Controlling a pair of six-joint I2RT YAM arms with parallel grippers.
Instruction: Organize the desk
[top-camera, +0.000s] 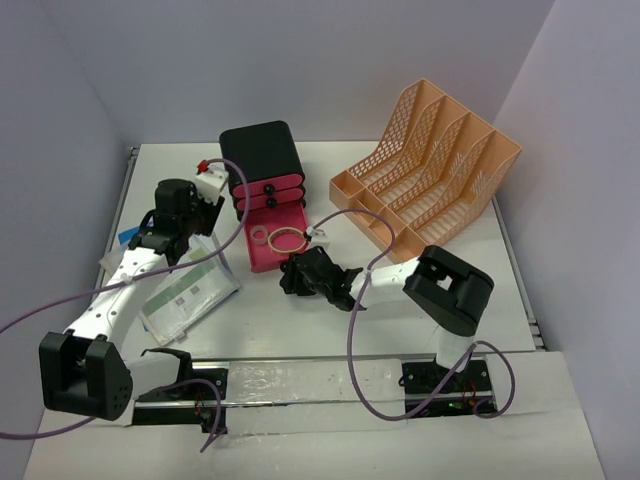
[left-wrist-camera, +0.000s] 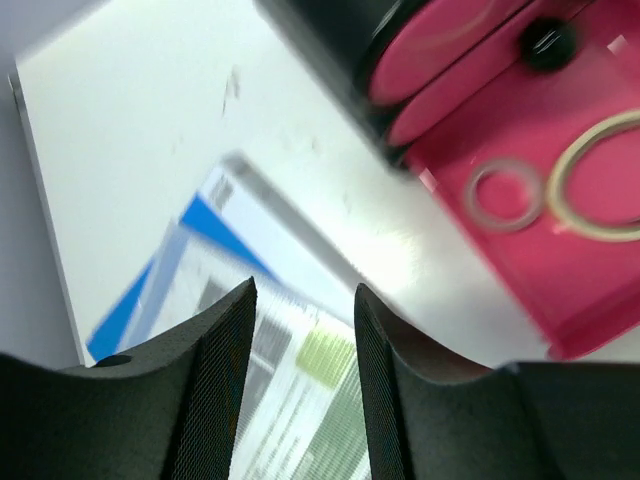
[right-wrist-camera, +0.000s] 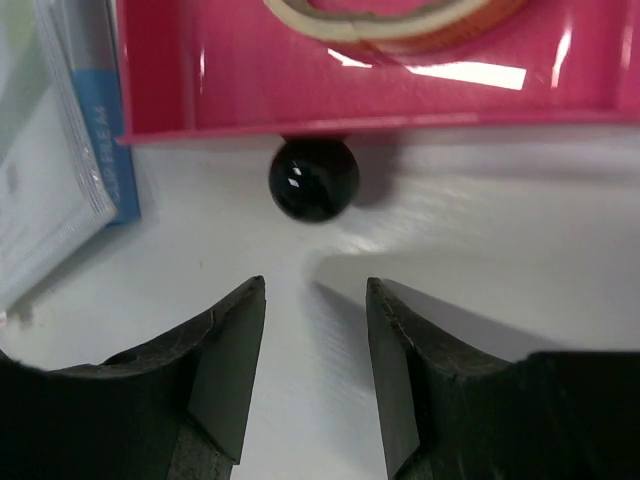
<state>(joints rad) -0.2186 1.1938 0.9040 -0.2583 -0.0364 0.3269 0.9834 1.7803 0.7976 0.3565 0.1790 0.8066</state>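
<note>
The white desk holds a black drawer box with pink drawers. Its bottom pink drawer is pulled out, with two tape rings inside. My right gripper is open and empty, low over the desk, just in front of the drawer's black knob. My left gripper is open and empty above a clear packet of printed papers; its fingers frame the papers. In the left wrist view the drawer lies to the right.
A peach-orange mesh file rack stands at the back right. The paper packet's blue edge lies left of the drawer in the right wrist view. Walls close in the desk on the left, back and right.
</note>
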